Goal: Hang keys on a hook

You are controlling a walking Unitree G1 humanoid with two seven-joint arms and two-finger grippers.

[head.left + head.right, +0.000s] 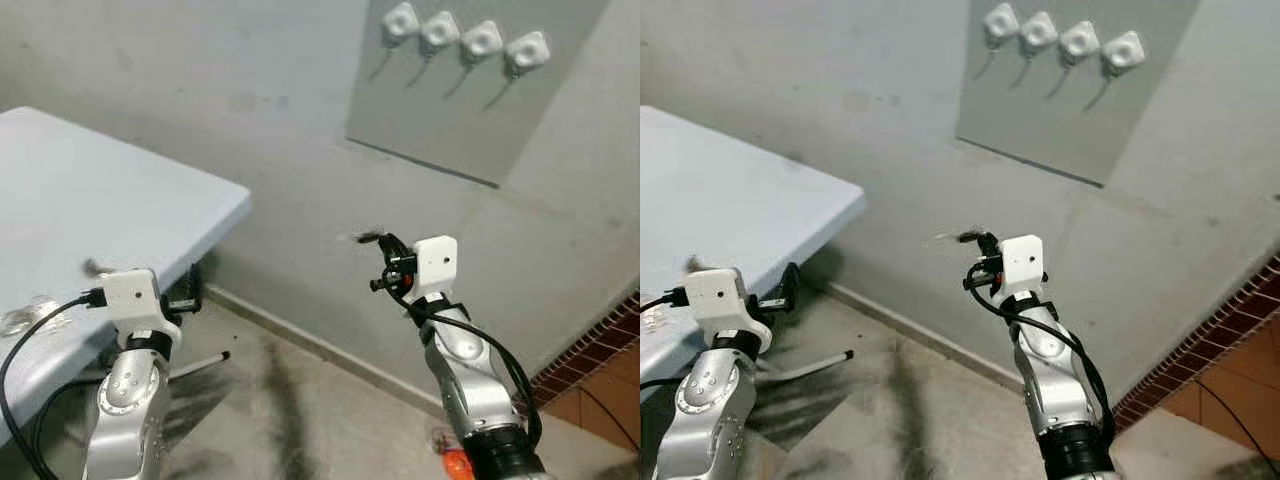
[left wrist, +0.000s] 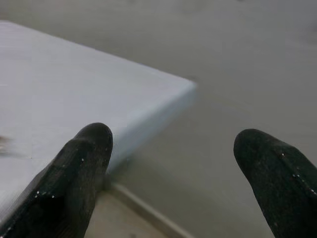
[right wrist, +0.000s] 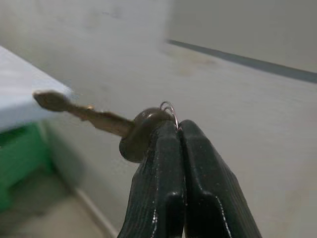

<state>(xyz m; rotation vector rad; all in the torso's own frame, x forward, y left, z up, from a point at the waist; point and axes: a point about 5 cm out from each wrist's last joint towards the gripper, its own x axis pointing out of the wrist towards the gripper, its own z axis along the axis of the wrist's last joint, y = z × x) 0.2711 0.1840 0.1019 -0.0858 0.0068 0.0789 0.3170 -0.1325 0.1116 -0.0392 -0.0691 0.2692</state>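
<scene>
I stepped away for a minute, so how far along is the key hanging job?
Pickup looks done: the right pincer is shut on the key. In hand: carrying it, well below the hooks on the wall. Left: raising it and hanging its ring.

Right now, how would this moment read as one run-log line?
stage: carrying key | right hand: shut on key, below hooks | left hand: open, idle by table | hung: no

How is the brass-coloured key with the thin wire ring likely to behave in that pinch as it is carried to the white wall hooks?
The brass-coloured key sticks out straight, so it is probably stiff. The right gripper is shut on its head only, so it may pivot if bumped. It looks small and likely light; its thin wire ring may be fiddly to thread over a white wall hook.
</scene>
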